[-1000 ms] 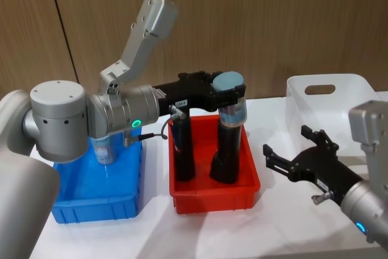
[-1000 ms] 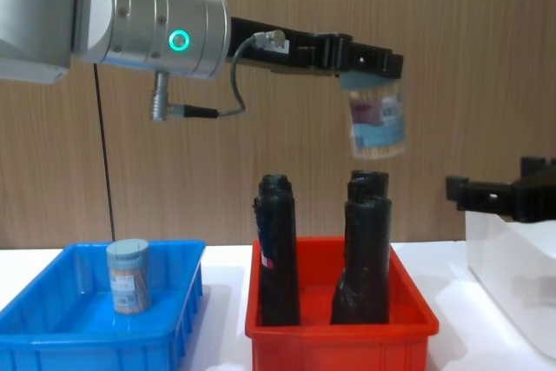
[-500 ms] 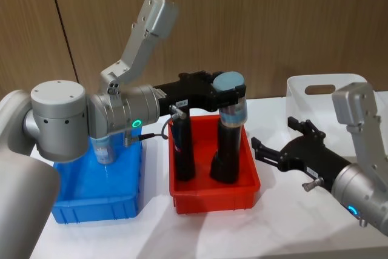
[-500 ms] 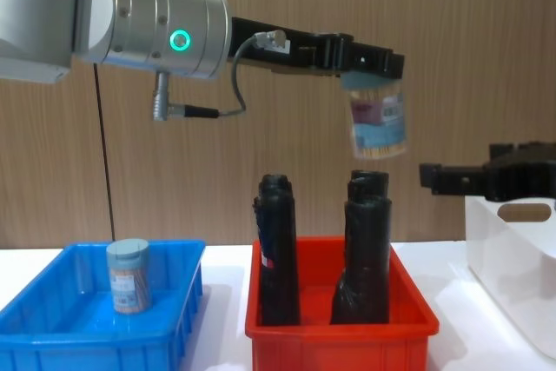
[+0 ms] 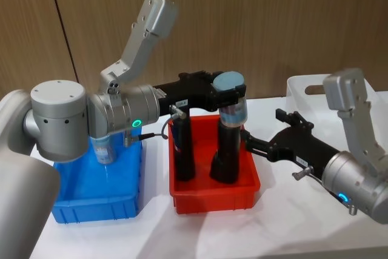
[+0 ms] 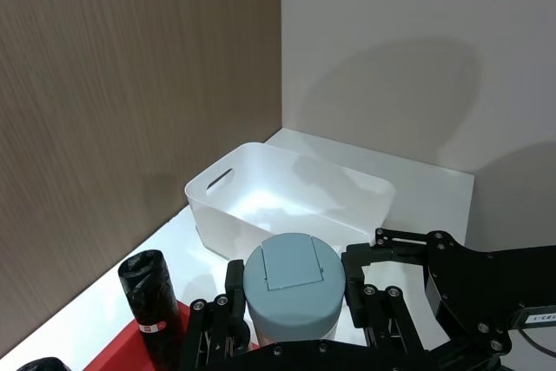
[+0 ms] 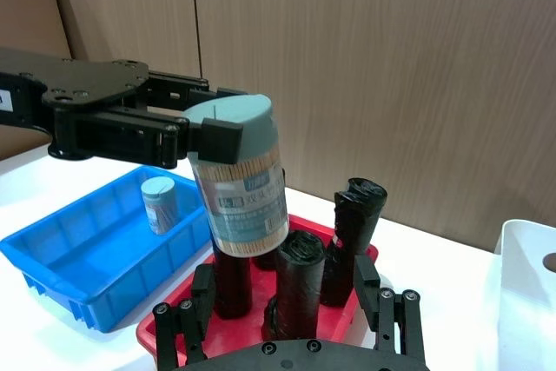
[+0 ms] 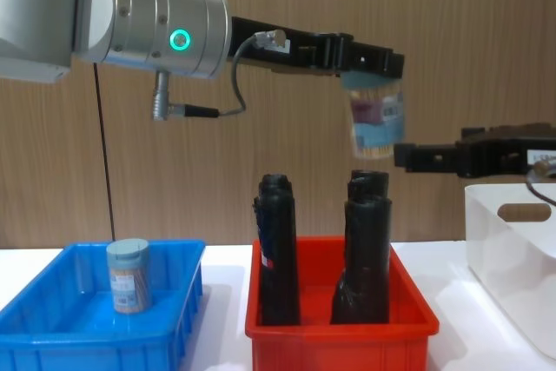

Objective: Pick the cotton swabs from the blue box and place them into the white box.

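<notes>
- We counted two swab jars. The held jar [image 5: 233, 112] hung over the red bin [image 5: 212, 197], and the other jar [image 8: 128, 275] stood upright in the blue box [image 8: 52, 336].
- There was one blue box, one red bin and one white box [image 8: 512, 249].
- At least three black rolls [image 7: 300, 280] stood in the red bin; we could not tell whether there was a fourth.
- The left gripper [image 5: 230, 92] was clamped on the held jar's lid.
- The right gripper [image 5: 262, 128] had its fingers spread wide and held nothing.
- A second earlier the right gripper sat low in front of the white box. It had since swung leftward and up, and its fingers now reached just beside the held jar, not touching it.
- The left arm, both jars and the boxes had not moved.
- From the head, the left arm covered the top of the other jar.
- The white box was cut off at the frame edge and partly behind the right arm.
</notes>
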Controlling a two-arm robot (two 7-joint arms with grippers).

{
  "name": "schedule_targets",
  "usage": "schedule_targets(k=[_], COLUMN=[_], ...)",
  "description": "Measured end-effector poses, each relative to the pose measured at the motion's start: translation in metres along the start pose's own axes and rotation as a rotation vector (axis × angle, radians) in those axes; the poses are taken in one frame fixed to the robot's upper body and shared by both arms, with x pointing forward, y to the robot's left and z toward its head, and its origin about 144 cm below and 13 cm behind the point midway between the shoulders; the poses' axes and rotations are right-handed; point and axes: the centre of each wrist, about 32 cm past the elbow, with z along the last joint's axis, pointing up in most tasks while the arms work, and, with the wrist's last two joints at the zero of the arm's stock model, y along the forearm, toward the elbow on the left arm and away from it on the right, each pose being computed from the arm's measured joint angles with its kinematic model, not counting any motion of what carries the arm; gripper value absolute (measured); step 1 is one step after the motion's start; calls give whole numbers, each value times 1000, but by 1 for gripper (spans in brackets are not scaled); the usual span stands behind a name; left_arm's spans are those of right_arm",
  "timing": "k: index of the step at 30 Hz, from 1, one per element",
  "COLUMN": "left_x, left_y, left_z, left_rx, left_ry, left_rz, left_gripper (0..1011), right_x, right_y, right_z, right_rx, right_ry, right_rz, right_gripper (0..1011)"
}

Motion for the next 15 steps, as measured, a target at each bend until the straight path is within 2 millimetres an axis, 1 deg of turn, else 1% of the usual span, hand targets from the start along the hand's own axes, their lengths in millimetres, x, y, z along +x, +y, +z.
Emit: schedule_targets(k=[15], left_x=[0], left_y=[0], left_z=[0], left_rx=[0], left_ry=[0], left_rz=[0], left_gripper=[669], right_x=[-3], right_y=[15], right_z=[8], right_rx=[8], right_ry=[16], right_rz=[43], right_gripper=[1002])
